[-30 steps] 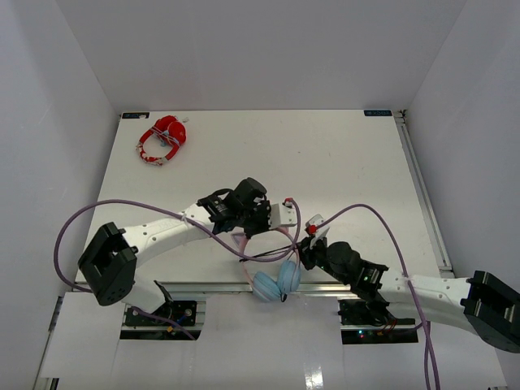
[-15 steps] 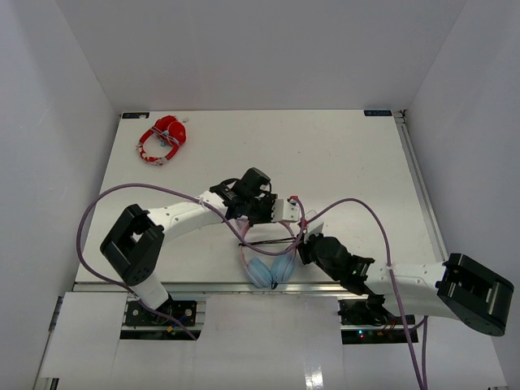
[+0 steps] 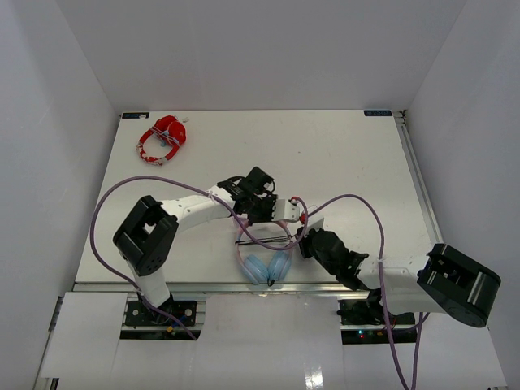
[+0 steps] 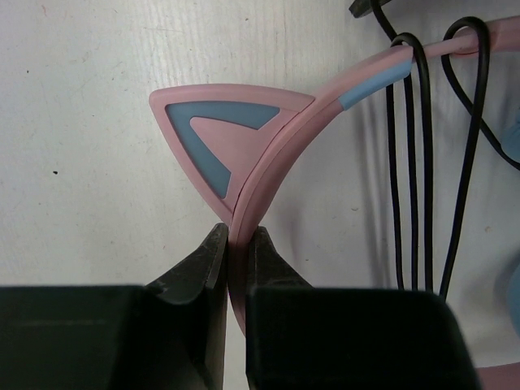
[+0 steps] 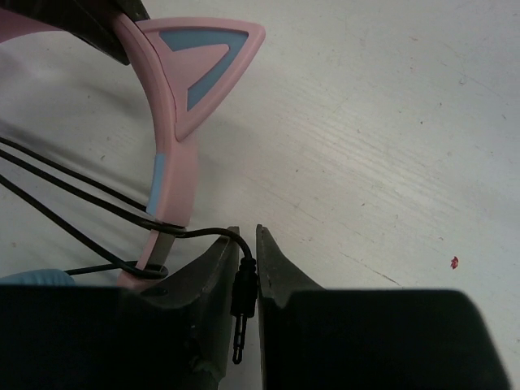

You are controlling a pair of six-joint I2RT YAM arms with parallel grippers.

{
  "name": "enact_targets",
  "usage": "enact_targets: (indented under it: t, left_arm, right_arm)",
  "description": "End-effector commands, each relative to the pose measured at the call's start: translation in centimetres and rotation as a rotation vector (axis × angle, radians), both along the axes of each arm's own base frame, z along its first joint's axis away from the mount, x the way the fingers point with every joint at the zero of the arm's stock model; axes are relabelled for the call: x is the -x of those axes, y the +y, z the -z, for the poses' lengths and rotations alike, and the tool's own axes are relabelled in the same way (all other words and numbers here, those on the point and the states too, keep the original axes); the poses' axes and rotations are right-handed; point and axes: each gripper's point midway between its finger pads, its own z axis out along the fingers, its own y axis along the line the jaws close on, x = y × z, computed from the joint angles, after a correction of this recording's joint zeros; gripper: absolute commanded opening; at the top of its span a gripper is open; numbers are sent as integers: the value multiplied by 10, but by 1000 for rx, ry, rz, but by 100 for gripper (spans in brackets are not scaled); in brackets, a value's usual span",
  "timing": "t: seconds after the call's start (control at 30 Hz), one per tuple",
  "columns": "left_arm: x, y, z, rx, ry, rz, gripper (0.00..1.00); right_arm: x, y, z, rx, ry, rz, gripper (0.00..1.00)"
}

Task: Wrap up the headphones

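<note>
Your left pincer [image 4: 237, 233] clamped the headphones [image 4: 236, 142] while your right pincer [image 5: 248, 233] narrowly pinched the plug [image 5: 242, 299], whose slip could unwind the cable [image 5: 73, 195].

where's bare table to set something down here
Free: the white table far right, back edge down to the right arm; also between the red-and-white headphones and left arm. Crowded: near centre, pink cat-ear headphones, left gripper, right gripper, purple cables.
</note>
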Motion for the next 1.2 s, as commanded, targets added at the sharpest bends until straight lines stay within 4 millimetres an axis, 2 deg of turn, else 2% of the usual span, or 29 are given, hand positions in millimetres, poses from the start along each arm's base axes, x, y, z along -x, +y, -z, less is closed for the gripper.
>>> enact_targets:
  t: [0.0, 0.17, 0.47, 0.63, 0.87, 0.93, 1.07, 1.17]
  left_arm:
    - [-5, 5, 10, -51, -26, 25, 0]
    - [-18, 5, 19, -84, -44, -10, 0]
    - [-37, 1, 32, -117, -56, -75, 0]
    - [-40, 0, 38, -124, -49, -88, 6]
    - [-48, -1, 49, -144, -54, -123, 20]
    - [-49, -1, 51, -149, -54, -133, 33]
    - [-52, 0, 51, -145, -61, -141, 45]
    - [-55, 1, 50, -140, -63, -150, 48]
  right_arm:
    - [-18, 5, -21, -81, -73, 46, 12]
    - [-22, 6, -19, -78, -77, 52, 9]
    - [-27, 2, -7, -56, -56, 83, 10]
    - [-27, 0, -4, -55, -52, 86, 13]
    - [-31, -4, 1, -45, -40, 101, 20]
    - [-31, -4, 4, -41, -31, 104, 22]
    - [-30, -3, 9, -35, -17, 92, 25]
    - [-30, -3, 7, -43, -22, 91, 26]
